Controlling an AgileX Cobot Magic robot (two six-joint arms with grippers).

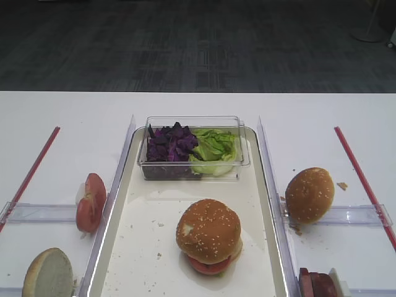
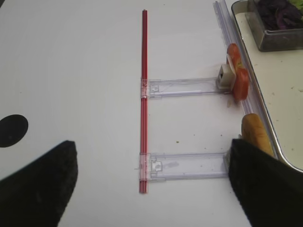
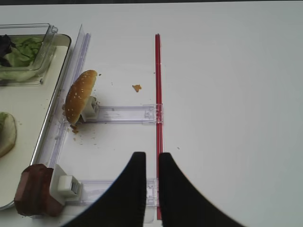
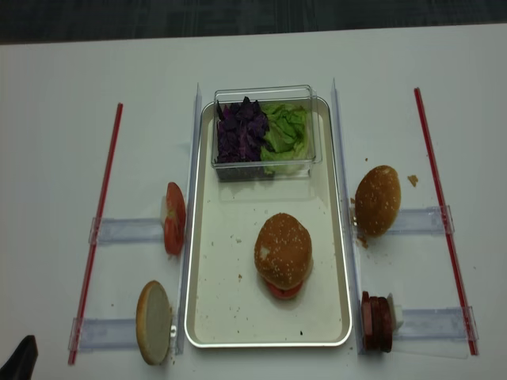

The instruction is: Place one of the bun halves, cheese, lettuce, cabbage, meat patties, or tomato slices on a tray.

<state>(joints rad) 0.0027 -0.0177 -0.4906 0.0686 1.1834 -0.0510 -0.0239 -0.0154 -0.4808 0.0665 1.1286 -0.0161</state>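
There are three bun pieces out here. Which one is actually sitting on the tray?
The sesame bun top with a pale patch at its rim, on the tray atop a tomato slice. The others stand upright outside it.

Two high views share the tray (image 1: 117, 247), wrist views flank it

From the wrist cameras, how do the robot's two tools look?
Both are matte black, with no cables or markings visible. The right tool has two smooth curved fingers that narrow to thin tips. Of the left tool only two broad, dark, blurred fingers show at the bottom corners.
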